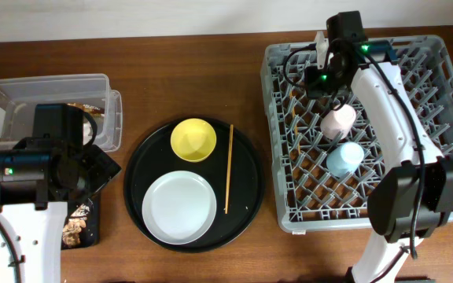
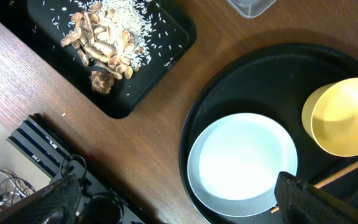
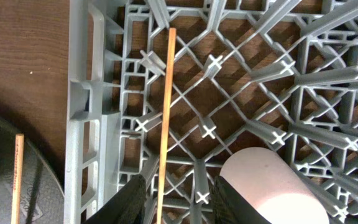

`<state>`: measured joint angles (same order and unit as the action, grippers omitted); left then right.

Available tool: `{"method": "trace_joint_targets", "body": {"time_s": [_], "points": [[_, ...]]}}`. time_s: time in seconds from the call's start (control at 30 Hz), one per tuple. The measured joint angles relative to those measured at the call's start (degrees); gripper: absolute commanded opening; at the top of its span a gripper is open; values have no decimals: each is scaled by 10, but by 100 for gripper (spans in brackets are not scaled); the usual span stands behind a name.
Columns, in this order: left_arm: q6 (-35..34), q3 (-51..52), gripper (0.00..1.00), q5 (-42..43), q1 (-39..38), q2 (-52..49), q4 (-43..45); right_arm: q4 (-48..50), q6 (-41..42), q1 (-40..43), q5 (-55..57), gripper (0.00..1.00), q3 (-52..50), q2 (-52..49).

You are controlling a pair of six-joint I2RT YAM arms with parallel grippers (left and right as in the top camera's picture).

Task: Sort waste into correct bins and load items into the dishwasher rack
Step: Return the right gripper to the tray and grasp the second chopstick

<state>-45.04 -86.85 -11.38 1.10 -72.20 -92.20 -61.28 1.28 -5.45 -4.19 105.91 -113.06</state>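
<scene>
- While the right gripper [image 3: 179, 194] hangs above the dishwasher rack [image 3: 82, 124], we read its jaws apart, one chopstick [image 3: 166, 112] between them, over its lattice.
- Left gripper [image 2: 176, 190], well left of the rack: jaws apart, empty.

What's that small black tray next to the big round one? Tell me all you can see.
The small tray is shallow, black and rectangular with rounded corners, plastic by its look. It lies flat on the wooden table, near the round tray but apart from it. It holds pale rice and brown chunks, with grains scattered around.
</scene>
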Motion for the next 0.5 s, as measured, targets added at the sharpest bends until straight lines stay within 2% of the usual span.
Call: {"method": "trace_joint_targets", "body": {"time_s": [0.1, 0.2, 0.3, 0.37, 0.5], "points": [[0, 0, 99, 0, 0, 0, 0, -33, 11, -5, -27, 37, 0, 0], [0, 0, 99, 0, 0, 0, 0, -62, 17, -24, -108, 36, 0, 0], [0, 0, 99, 0, 0, 0, 0, -72, 43, -76, -159, 40, 0, 0], [0, 0, 99, 0, 0, 0, 0, -73, 83, -126, -145, 39, 0, 0], [0, 0, 99, 0, 0, 0, 0, -73, 203, -235, -48, 39, 0, -2]]}}
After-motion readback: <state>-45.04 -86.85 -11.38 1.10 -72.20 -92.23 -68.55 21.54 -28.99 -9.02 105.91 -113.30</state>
